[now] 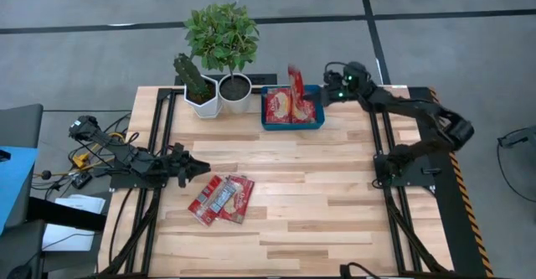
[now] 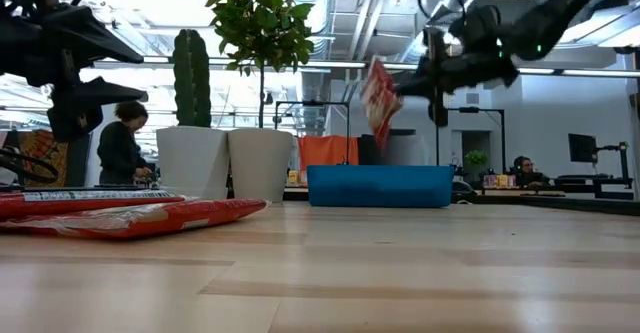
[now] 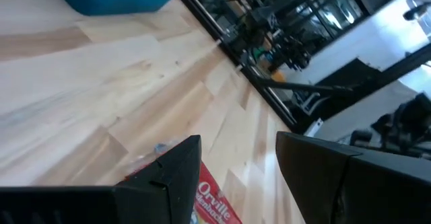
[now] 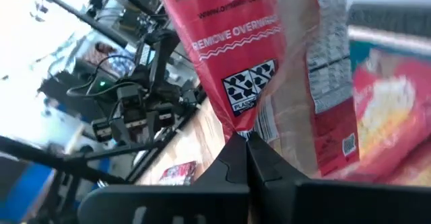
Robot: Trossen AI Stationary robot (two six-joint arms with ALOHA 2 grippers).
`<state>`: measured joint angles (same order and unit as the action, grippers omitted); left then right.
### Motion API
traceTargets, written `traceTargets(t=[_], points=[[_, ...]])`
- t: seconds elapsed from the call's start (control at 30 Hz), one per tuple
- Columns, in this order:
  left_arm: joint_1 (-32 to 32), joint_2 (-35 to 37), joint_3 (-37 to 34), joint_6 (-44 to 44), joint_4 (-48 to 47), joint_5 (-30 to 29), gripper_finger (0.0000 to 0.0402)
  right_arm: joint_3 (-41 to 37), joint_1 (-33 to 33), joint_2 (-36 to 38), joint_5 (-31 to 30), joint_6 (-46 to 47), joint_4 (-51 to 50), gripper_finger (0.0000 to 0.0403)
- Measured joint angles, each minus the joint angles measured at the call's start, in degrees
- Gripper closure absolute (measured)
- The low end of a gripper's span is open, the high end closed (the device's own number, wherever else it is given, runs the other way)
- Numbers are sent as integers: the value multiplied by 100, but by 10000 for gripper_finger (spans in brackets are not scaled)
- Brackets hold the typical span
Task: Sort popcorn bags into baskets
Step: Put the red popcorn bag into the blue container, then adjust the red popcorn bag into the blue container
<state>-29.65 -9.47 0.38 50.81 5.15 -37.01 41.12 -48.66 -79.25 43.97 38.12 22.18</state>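
Observation:
The blue tray (image 1: pixel 291 125) stands at the table's far middle and holds red popcorn bags (image 1: pixel 278 105). My right gripper (image 1: pixel 322 88) is shut on one red bag (image 2: pixel 378 98) above the tray (image 2: pixel 380 185). A small overlapping pile of red bags (image 1: pixel 222 198) lies flat on the table's near left and also shows in the low view (image 2: pixel 120 213). My left gripper (image 1: pixel 201 168) is open and empty, just left of that pile and raised above the table (image 2: pixel 95 68). One bag of the pile (image 3: pixel 212 207) shows below its fingers. My right gripper pinches the bag's edge (image 4: pixel 248 124) between its two shut fingers. The fingers come about level from the table's right side. The bag (image 2: pixel 380 123) stands tilted on edge and hangs down ahead of the fingers, lifted clear above the tray.
Two white pots, one with a cactus (image 1: pixel 198 85) and one with a leafy plant (image 1: pixel 226 40), stand just left of the tray. Black rails (image 1: pixel 159 145) run along the table's left and right sides. A person (image 2: pixel 120 148) stands beyond the table.

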Motion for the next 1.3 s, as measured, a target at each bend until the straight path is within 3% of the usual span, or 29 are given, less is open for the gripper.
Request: traceTargets(t=[0.13,0.53,1.0,1.3], points=[[1,0,0,68,0,-156,219,-209,-65,-479,-2,503,729,402],[0,0,0,87,-3,-428,219,-216,-104,-1467,-36,994,1151,401],[0,-2,0,26,-9,-510,219,-203,-146,-1554,251,1096,1022,321],[0,0,0,-11,-9,-508,219,-225,-413,-1430,240,1178,607,322]])
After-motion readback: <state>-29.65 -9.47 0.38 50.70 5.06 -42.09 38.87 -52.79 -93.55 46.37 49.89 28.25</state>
